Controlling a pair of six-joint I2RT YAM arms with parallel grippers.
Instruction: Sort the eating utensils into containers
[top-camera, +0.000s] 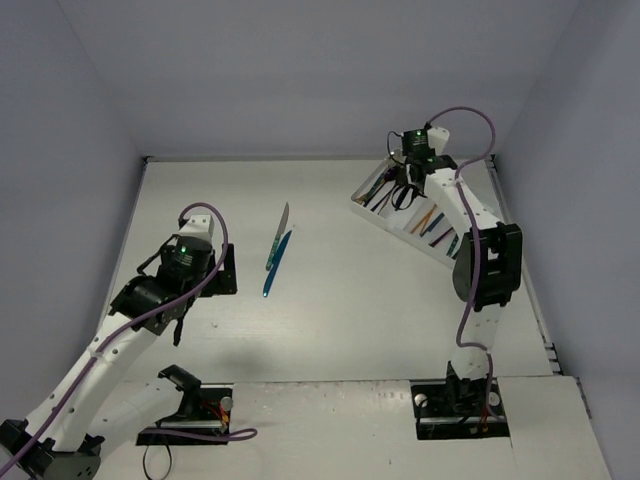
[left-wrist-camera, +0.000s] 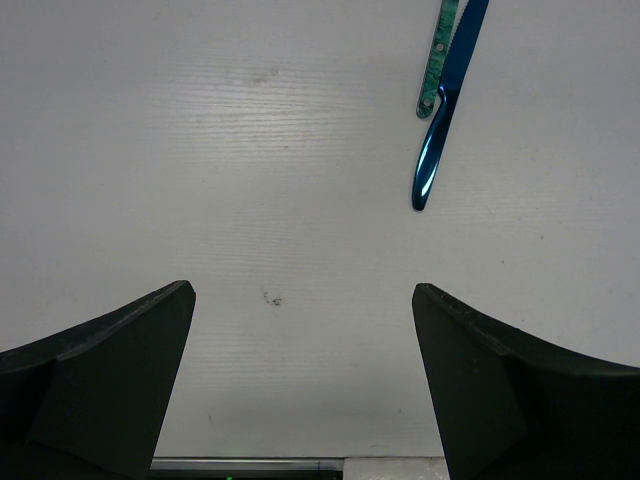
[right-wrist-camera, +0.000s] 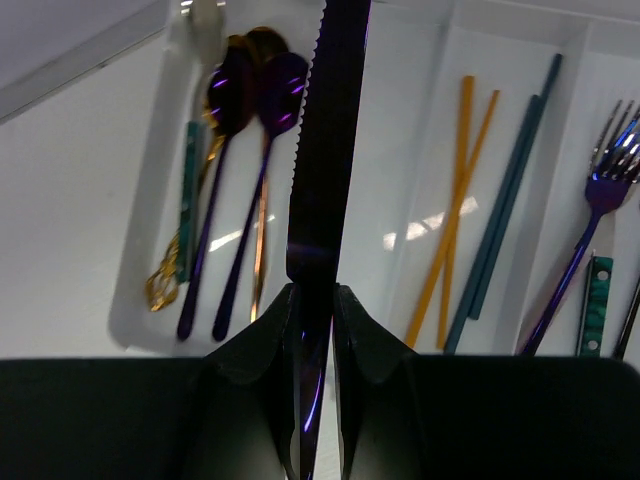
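My right gripper (right-wrist-camera: 315, 300) is shut on a dark purple serrated knife (right-wrist-camera: 325, 150), held blade outward over the white tray (right-wrist-camera: 390, 130). The tray's compartments hold purple and gold spoons (right-wrist-camera: 240, 180), orange chopsticks (right-wrist-camera: 455, 200), teal chopsticks (right-wrist-camera: 505, 200) and a purple fork (right-wrist-camera: 590, 220). From above, that gripper (top-camera: 400, 195) hovers over the tray's (top-camera: 372, 216) far end. A blue knife (top-camera: 276, 262) and a teal-handled knife (top-camera: 281, 228) lie side by side mid-table. My left gripper (left-wrist-camera: 303, 290) stands open and empty short of the blue knife (left-wrist-camera: 440, 120).
The tray sits at an angle near the right wall. A purple-grey wall closes the back and both sides of the table. Black mounting plates (top-camera: 190, 420) are fixed at the near edge by the arm bases.
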